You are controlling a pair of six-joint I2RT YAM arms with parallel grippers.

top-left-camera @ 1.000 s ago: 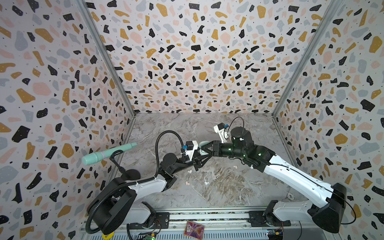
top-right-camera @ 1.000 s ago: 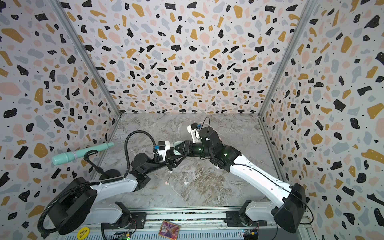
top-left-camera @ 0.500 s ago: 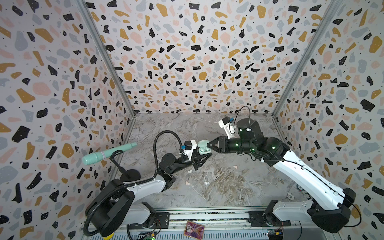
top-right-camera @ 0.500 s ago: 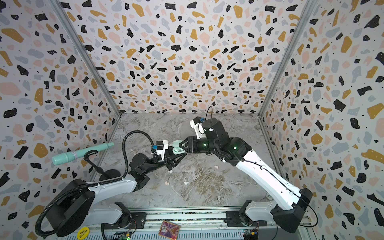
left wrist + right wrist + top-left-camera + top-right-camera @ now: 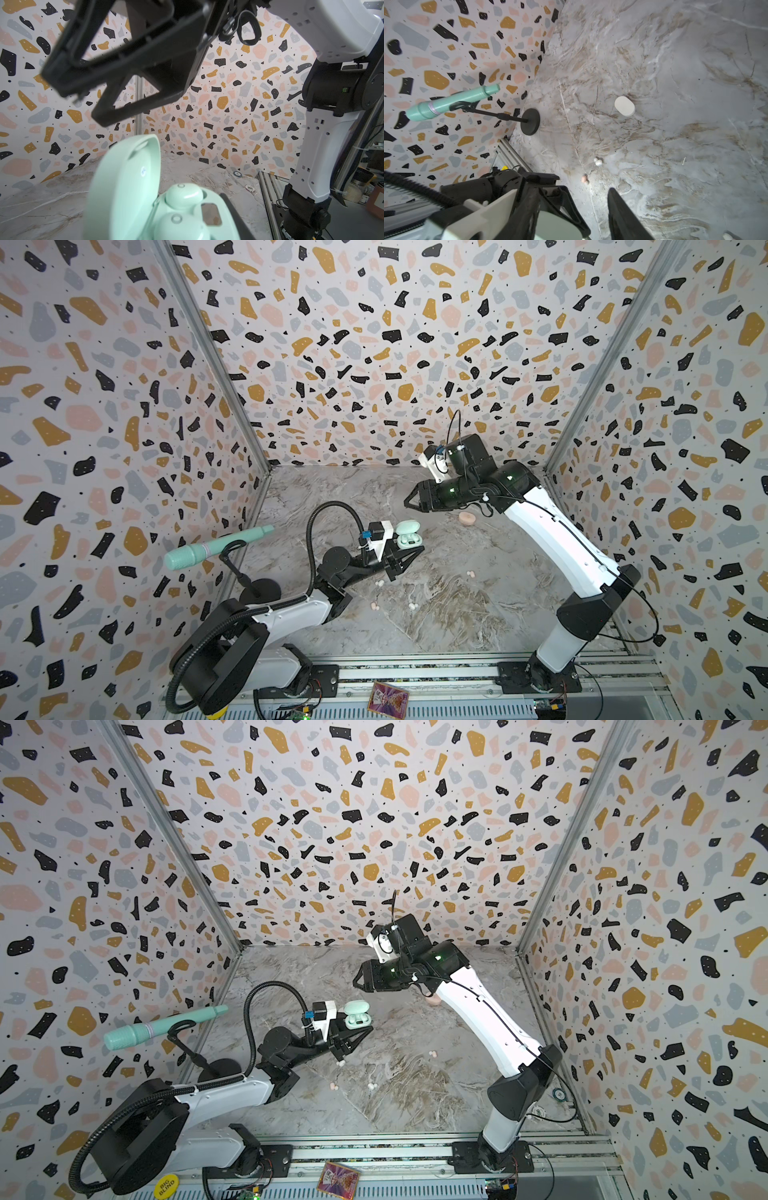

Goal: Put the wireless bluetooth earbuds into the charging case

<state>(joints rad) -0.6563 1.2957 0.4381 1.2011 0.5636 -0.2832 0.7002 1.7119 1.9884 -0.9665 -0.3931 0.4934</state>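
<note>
In both top views the left pincer (image 5: 406, 555) is clamped on the open mint charging case (image 5: 409, 536) and the right pincer (image 5: 409, 502) hovers parted and empty; on the left wrist view, two mint earbuds (image 5: 184, 196) sit in its wells; on the right wrist view, white earbuds (image 5: 598, 161) lie loose on the bench (image 5: 685, 68).

The mint-green charging case (image 5: 124, 187) and its two earbuds (image 5: 184, 196) are smooth, glossy plastic. The table (image 5: 457, 614) has a marble-look surface with a soft sheen. The speckled walls (image 5: 374, 344) look matt. The rail (image 5: 436, 674) is ribbed bare metal.
</note>
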